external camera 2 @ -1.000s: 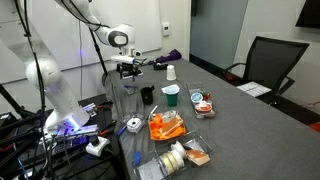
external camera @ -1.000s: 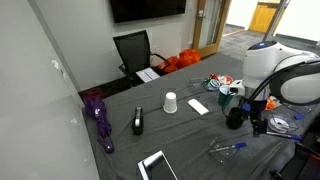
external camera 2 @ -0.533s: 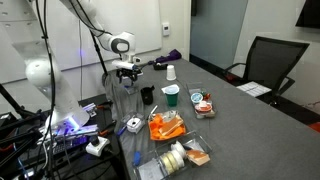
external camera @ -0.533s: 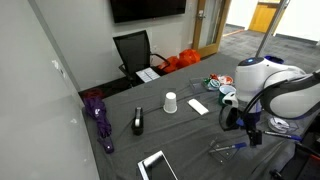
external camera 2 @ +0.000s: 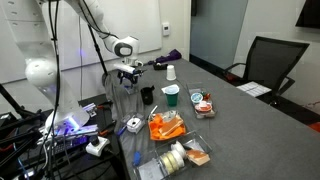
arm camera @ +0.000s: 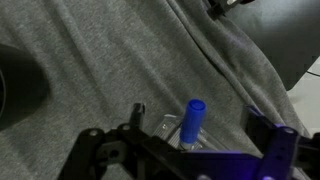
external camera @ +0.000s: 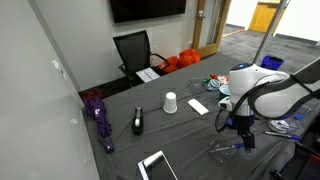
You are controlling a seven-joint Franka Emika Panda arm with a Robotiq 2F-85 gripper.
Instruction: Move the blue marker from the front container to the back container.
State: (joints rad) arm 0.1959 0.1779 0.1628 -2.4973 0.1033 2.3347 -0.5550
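Observation:
The blue marker [arm camera: 190, 121] lies in the small clear container [arm camera: 163, 128], its rounded end pointing up in the wrist view. In an exterior view the clear container [external camera: 219, 151] sits near the table's front edge with the marker [external camera: 235, 146] in it. My gripper [arm camera: 190, 152] is open and hangs just above the marker, one dark finger [arm camera: 101, 151] to its left and one [arm camera: 277, 148] to its right, not touching it. The gripper shows in both exterior views [external camera: 244, 139] [external camera 2: 127, 80]. A black cup [external camera 2: 147, 95] stands close by.
A teal mug [external camera 2: 171, 95] stands beyond the black cup. An orange tray [external camera 2: 165, 126] and snack packets [external camera 2: 186, 155] lie further along the table. A white paper cup [external camera: 170, 102], a purple umbrella [external camera: 98, 115] and a tablet [external camera: 156, 166] lie on the grey cloth.
The arm has lowered and moved slightly sideways, so the gripper now hangs over the clear container. The marker has not moved.

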